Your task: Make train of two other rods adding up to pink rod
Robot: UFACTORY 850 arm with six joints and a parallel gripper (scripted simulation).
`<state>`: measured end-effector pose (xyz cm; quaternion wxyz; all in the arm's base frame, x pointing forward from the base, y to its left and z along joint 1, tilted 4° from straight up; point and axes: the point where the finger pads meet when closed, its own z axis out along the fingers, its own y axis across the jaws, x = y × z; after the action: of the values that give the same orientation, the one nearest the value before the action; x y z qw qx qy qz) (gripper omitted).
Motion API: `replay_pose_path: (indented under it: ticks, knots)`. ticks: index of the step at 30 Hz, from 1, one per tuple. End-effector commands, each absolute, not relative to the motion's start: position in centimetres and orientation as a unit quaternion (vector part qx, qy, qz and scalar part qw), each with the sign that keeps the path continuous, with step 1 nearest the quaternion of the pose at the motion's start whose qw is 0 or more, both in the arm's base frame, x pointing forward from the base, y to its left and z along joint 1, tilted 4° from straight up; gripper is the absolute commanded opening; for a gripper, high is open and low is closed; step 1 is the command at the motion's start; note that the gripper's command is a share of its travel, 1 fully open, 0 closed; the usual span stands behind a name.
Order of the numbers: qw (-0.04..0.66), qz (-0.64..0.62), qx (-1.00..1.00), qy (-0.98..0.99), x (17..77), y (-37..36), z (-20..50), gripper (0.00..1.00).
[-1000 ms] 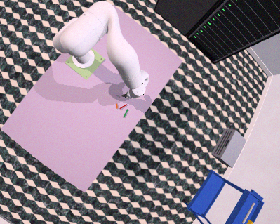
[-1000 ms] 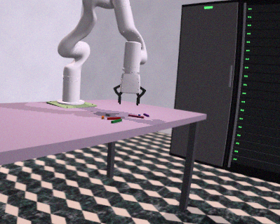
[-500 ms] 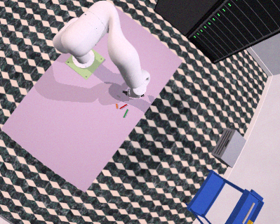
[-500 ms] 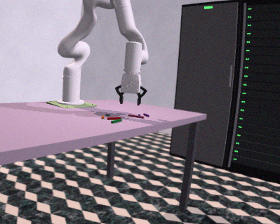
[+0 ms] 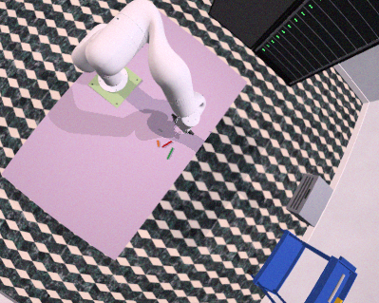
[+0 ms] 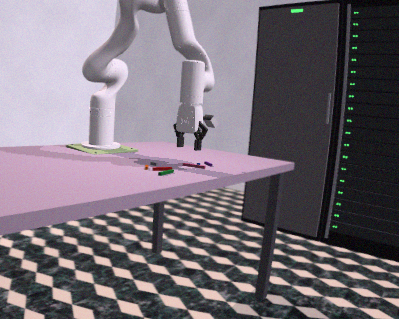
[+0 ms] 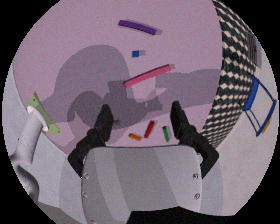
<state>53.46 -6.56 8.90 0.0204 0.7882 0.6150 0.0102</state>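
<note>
My gripper (image 5: 183, 124) (image 6: 189, 147) (image 7: 140, 109) is open and empty, above the table. The pink rod (image 6: 194, 166) (image 7: 147, 75) lies ahead of the fingers in the wrist view. Beyond it lie the short blue rod (image 6: 198, 164) (image 7: 135, 54) and the purple rod (image 6: 208, 164) (image 7: 137, 27). The orange rod (image 5: 159, 143) (image 6: 146, 167) (image 7: 134, 137), red rod (image 5: 167, 144) (image 6: 162, 169) (image 7: 149, 129) and green rod (image 5: 170, 154) (image 6: 166, 172) (image 7: 166, 134) lie apart, at differing angles. The grey rod (image 5: 161, 130) (image 6: 153, 164) (image 7: 116, 121) lies in shadow, partly hidden by a finger in the wrist view.
The rods lie on the pink table (image 5: 91, 182) (image 6: 51, 182), near its long edge. The arm's green base plate (image 5: 117, 103) (image 6: 76, 148) (image 7: 54, 129) stands at the opposite side. In the top view the arm hides the pink, blue and purple rods.
</note>
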Motion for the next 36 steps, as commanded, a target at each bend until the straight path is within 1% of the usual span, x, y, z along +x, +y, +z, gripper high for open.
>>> replay_pose_path:
  ticks: [1, 13, 15, 17, 30, 32, 36]
  knots:
    - [0.032, 0.002, 0.836, 0.548, 53.6, -6.1, 9.0, 1.0]
    - [0.031, 0.009, 0.94, 0.339, 53.9, -4.5, 8.9, 1.0]
    - [0.031, 0.009, 0.94, 0.339, 53.9, -4.5, 8.9, 1.0]
    - [0.03, 0.011, 0.961, 0.274, 54.0, -4.1, 8.9, 1.0]
    - [0.026, 0.018, 0.999, 0.036, 54.2, -2.5, 8.8, 1.0]
    - [0.026, 0.018, 0.999, 0.036, 54.2, -2.5, 8.8, 1.0]
    - [0.025, 0.02, 0.999, -0.033, 54.2, -2.0, 8.8, 1.0]
